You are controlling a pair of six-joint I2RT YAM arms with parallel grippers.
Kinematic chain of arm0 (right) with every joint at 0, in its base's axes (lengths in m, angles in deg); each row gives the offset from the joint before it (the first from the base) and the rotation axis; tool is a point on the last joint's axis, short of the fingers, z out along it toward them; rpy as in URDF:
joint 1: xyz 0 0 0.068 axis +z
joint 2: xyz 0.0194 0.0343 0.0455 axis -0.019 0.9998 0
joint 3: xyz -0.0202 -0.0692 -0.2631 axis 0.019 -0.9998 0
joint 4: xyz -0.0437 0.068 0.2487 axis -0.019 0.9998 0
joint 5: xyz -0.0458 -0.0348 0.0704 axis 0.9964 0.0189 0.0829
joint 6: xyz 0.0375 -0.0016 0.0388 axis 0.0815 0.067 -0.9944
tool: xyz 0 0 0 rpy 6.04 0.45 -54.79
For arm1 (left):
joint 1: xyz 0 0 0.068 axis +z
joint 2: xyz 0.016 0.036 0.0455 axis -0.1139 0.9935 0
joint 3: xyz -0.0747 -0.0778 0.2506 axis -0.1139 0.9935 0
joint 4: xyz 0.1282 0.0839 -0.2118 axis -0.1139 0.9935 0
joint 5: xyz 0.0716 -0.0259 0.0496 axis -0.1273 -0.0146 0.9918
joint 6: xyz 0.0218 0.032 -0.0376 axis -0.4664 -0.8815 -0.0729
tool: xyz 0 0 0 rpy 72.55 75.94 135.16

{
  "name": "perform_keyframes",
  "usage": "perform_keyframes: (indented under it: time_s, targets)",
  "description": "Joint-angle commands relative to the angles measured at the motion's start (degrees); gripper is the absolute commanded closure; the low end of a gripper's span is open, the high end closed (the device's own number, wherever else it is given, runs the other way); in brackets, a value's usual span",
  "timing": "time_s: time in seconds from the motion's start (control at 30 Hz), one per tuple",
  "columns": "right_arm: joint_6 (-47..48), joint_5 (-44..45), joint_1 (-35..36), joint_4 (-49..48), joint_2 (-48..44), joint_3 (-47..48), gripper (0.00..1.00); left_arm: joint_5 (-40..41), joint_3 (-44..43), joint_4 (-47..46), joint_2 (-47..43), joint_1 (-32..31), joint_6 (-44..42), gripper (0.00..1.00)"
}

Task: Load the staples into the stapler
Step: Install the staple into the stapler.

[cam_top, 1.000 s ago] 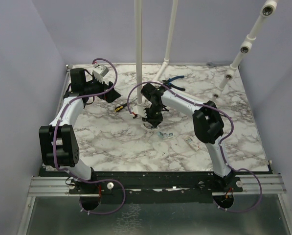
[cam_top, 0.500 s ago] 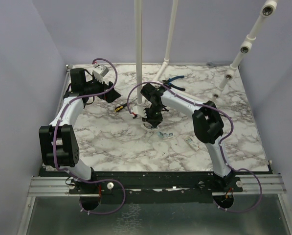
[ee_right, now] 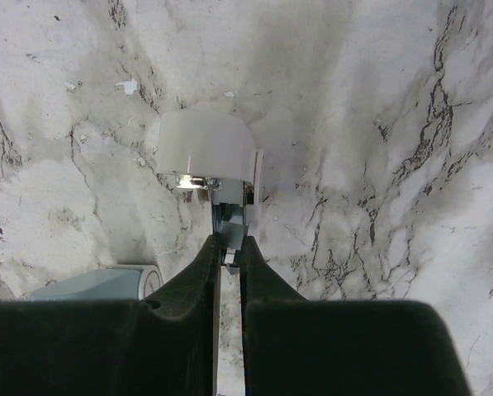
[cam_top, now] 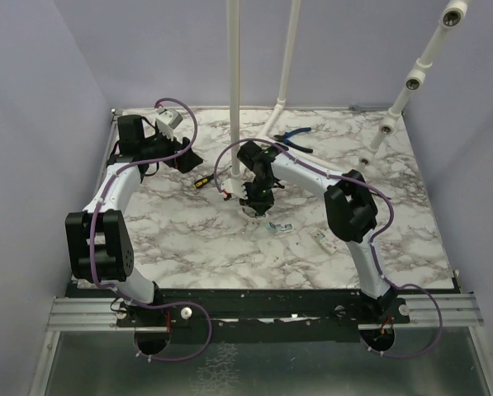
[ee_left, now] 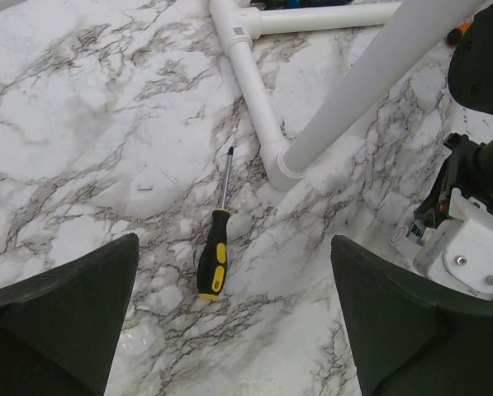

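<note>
1. The stapler point(ee_right: 206, 144) lies on the marble table point(cam_top: 188, 239) near its middle, directly under the right arm's wrist. In the right wrist view its pale rounded end points away from the camera and a silvery metal inner part runs back toward the fingers.
2. The right pincer point(ee_right: 229, 243) is clenched on that metal part. Its two dark fingers are almost together, with only the thin strip between their tips.
3. A pale blue-green piece point(ee_right: 97, 285) with a round end shows just beside the right pincer's finger, low in that view. I cannot tell whether it joins the stapler.
4. Two small pale scraps point(cam_top: 277, 228) lie on the table a little nearer the arm bases than the stapler, apart from each other.
5. A yellow-and-black screwdriver point(ee_left: 213, 264) lies flat to the left of the stapler, its tip toward the white pipe frame point(ee_left: 254, 91).
6. The left pincer point(cam_top: 187, 158) is released, with its jaws spread wide and nothing between them. It hangs above the table at the far left, the screwdriver below its gap.
7. Blue-handled pliers point(cam_top: 294, 139) lie near the far edge, beyond the right arm.
</note>
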Motion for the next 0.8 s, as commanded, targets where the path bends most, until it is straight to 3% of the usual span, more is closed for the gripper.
perform_keyframes:
  time_s: [0.0, 0.77]
  targets:
    - [-0.7, 0.3, 0.4, -1.0, 1.5, -0.8, 0.92, -1.7, 0.6, 0.0, -0.2, 0.5, -0.6, 0.01]
    - [-3.0, -0.1, 0.4, -1.0, -1.3, -0.8, 0.93, -2.0, 0.9, 0.0, -0.8, 0.5, -0.6, 0.01]
